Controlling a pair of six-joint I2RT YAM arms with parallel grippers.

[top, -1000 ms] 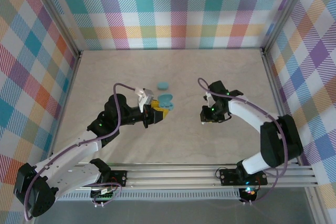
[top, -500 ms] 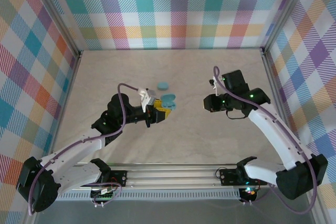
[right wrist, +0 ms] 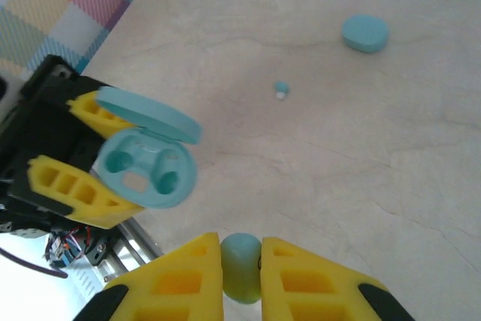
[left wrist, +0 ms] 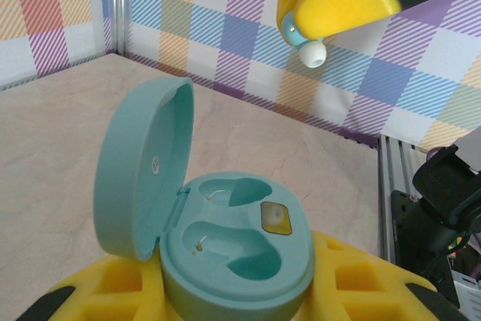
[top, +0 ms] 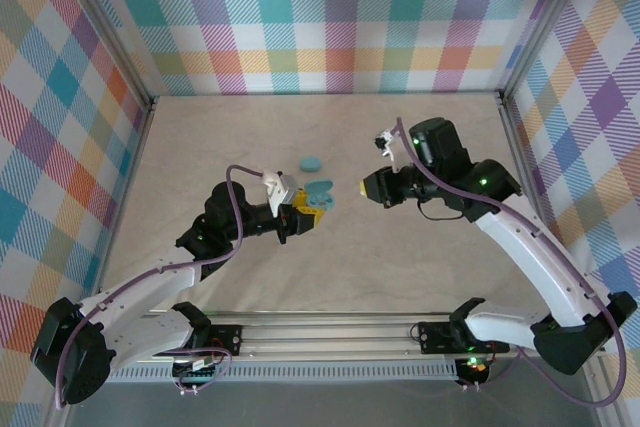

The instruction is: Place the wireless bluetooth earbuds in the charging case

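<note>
My left gripper (top: 306, 210) is shut on the base of an open light blue charging case (left wrist: 234, 249). The lid (left wrist: 140, 172) stands up at the left and both sockets are empty. My right gripper (right wrist: 241, 261) is shut on one pale blue earbud (right wrist: 240, 268), pinched between its yellow fingers. It hovers to the right of the open case (top: 319, 192), a little apart from it. In the left wrist view the held earbud (left wrist: 306, 44) hangs under a yellow fingertip, above and beyond the case. A second earbud (right wrist: 281, 89) lies loose on the table.
A closed light blue oval case (top: 311, 162) lies on the table just behind the open one, and it appears as the closed case (right wrist: 365, 33) in the right wrist view. Plaid walls and metal rails (top: 513, 137) bound the beige table.
My right arm has risen well up from the table with the earbud, and moved slightly forward and left towards the open case. The left arm has barely moved.
</note>
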